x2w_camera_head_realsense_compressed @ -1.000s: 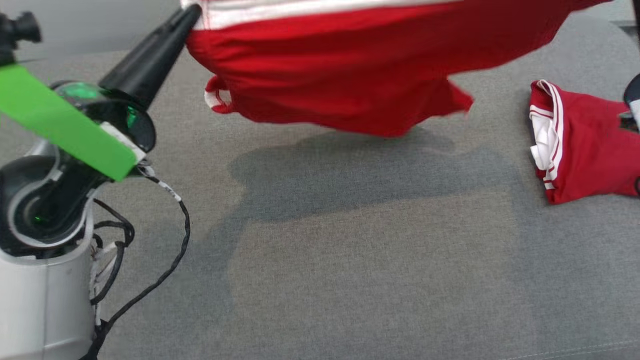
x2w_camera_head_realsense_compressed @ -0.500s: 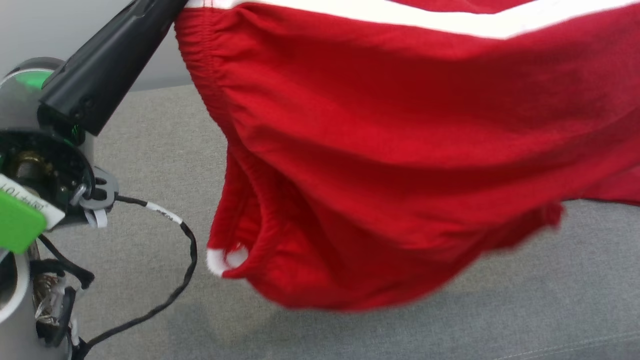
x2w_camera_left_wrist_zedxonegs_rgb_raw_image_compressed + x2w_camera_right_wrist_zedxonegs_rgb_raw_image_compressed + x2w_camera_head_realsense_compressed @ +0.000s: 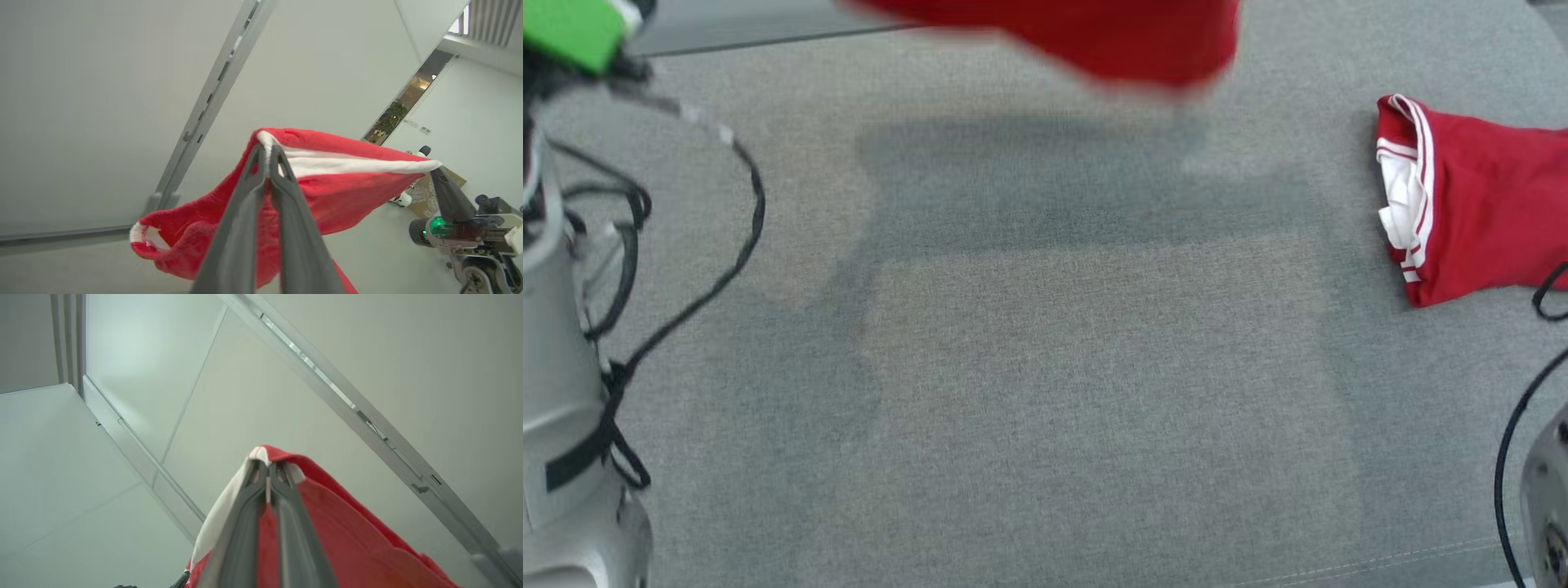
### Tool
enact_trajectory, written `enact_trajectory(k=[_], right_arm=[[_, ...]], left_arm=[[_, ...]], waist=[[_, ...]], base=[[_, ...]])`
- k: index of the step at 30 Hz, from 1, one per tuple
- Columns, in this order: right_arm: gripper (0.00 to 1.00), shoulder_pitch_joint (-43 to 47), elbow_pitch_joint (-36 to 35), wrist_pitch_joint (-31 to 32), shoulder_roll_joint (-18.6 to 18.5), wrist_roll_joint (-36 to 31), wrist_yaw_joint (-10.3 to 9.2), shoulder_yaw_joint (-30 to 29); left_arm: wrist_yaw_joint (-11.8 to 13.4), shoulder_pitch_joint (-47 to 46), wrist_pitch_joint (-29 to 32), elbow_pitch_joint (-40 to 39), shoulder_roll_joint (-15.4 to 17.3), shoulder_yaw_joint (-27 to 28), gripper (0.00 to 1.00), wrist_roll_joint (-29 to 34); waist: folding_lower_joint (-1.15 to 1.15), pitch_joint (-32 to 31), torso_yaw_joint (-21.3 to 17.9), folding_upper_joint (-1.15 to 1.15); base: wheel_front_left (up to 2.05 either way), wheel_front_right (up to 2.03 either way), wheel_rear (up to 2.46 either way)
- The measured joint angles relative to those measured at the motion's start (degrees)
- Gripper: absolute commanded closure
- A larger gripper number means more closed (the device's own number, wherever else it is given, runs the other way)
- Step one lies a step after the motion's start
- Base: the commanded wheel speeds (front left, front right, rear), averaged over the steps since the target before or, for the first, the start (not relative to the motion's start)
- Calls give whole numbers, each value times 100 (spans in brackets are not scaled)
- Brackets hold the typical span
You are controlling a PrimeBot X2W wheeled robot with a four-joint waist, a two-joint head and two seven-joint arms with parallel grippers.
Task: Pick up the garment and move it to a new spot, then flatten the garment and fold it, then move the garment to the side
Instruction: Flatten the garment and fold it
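Observation:
The garment (image 3: 1127, 41) is red with a white stripe; in the head view its blurred lower edge hangs at the top, above the grey surface. In the left wrist view my left gripper (image 3: 267, 149) is shut on one corner of the garment (image 3: 347, 192), at the white stripe. The cloth stretches from there to my right gripper (image 3: 434, 168), which pinches the far corner. In the right wrist view my right gripper (image 3: 267, 464) is shut on the garment (image 3: 347, 535), which drapes down behind its fingers. Both wrist views look up at a pale wall.
A second red garment with white stripes (image 3: 1470, 204) lies folded at the right on the grey fabric surface (image 3: 1054, 367). My pale left forearm (image 3: 564, 425) with loose black cables (image 3: 686, 302) stands at the left. Another cable (image 3: 1515, 425) hangs at the lower right.
The held garment swung close to the head camera half a second ago and has since gone up and away to the view's top. The left gripper's fingers have left the head view.

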Motion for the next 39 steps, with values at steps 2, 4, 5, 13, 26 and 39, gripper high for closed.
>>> enact_trajectory(k=[2,4,5,13,26,39], right_arm=[[100,-687,-77,-298,181,-29,8,-185],[100,-1009,-87,-436,159,-136,49,-220],[100,-1004,12,-475,129,-197,59,-178],[100,1161,1284,-264,143,-348,57,417],[100,2608,1897,-147,-152,-361,781,786],[100,3952,1233,24,-727,-232,1318,641]], left_arm=[[-24,-880,-253,-336,-271,-68,100,7],[-260,-1289,-308,-541,-152,-282,100,244],[-454,-1281,-361,-543,-23,-374,100,417],[-899,1084,-937,488,-229,-332,100,159],[-1480,2798,-2051,1569,-548,-122,100,-77],[-1495,4435,-2169,1304,-520,-667,100,-290]], waist=[[0,158,12,0],[-1,316,25,0],[-1,391,31,0],[0,748,-14,0],[-1,795,-159,0],[-1,120,-73,0]], base=[[0,0,0],[0,0,0],[0,0,0],[0,0,0],[0,0,0],[0,0,0]])
